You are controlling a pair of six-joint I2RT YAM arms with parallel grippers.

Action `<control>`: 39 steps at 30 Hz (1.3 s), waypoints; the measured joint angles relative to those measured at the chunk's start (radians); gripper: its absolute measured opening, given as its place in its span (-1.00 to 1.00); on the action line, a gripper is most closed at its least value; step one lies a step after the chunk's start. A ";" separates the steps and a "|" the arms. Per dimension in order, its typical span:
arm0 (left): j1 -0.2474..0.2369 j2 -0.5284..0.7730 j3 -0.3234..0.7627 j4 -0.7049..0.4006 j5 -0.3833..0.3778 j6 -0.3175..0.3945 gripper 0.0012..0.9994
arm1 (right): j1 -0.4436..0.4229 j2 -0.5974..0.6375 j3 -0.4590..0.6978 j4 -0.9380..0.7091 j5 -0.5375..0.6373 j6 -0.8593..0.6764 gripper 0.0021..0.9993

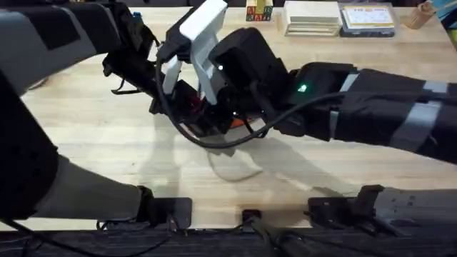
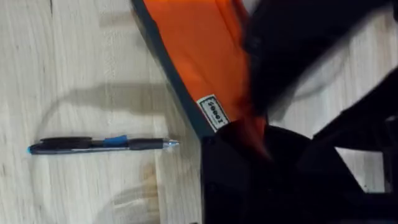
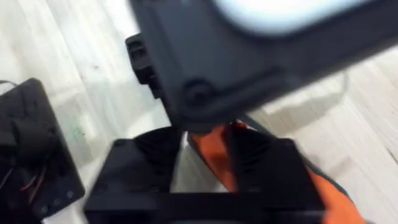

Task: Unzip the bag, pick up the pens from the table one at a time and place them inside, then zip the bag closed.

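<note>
table (image 1: pixel 86 143): both arms crowd together at its centre.
bag (image 2: pixel 199 56): orange, under the arms; one end pinched in the left claw (image 2: pixel 249 140).
right claw (image 3: pixel 205 158): straddles the bag's orange edge; grip can't be told.
pen (image 2: pixel 99 145): at bag's 12 o'clock, untouched.
step: likely zipper work; anchor bag, pull along its length.
hidden: zipper, pull tab, second pen.

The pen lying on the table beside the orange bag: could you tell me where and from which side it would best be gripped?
Probably the pen at mid-barrel, near its blue band, coming straight down with fingers across its length. It lies flat on the table, apart from the bag, with bare wood on both long sides.
</note>
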 joint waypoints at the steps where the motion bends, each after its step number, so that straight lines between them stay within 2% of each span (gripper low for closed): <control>1: 0.000 0.000 0.000 -0.002 -0.003 0.006 -0.92 | -0.003 0.000 0.000 -0.001 0.011 -0.004 0.15; 3: 0.000 0.000 0.000 -0.009 -0.011 0.010 -0.92 | -0.019 -0.004 0.000 -0.008 0.030 -0.007 0.74; 4: 0.000 0.000 0.000 -0.008 -0.012 0.011 -0.92 | -0.026 -0.008 0.000 -0.013 0.035 -0.013 0.93; 5: 0.000 0.000 0.000 -0.006 -0.008 0.007 -0.92 | -0.029 -0.016 0.000 -0.022 0.024 -0.013 0.98; 11: 0.000 0.000 0.000 -0.003 0.000 -0.003 -0.92 | -0.010 -0.078 0.000 -0.084 -0.048 -0.013 1.00; 19: 0.000 0.000 0.000 -0.003 0.000 -0.006 -0.92 | -0.069 -0.176 0.000 -0.144 -0.064 -0.032 1.00; 28: 0.000 0.000 0.000 -0.003 0.000 -0.006 -0.89 | -0.119 -0.256 0.000 -0.259 -0.064 -0.195 1.00; 29: 0.000 0.000 0.000 -0.002 0.000 -0.006 -0.77 | -0.121 -0.259 0.000 -0.268 -0.064 -0.213 1.00; 34: -0.002 0.000 0.000 0.003 0.012 -0.009 0.76 | -0.125 -0.273 0.000 -0.287 -0.064 -0.286 1.00; 35: -0.002 0.000 0.000 0.003 0.014 -0.012 0.93 | -0.125 -0.279 0.000 -0.287 -0.064 -0.295 1.00; 39: -0.001 0.000 0.000 0.004 0.019 -0.013 0.99 | -0.125 -0.297 0.000 -0.287 -0.064 -0.314 0.99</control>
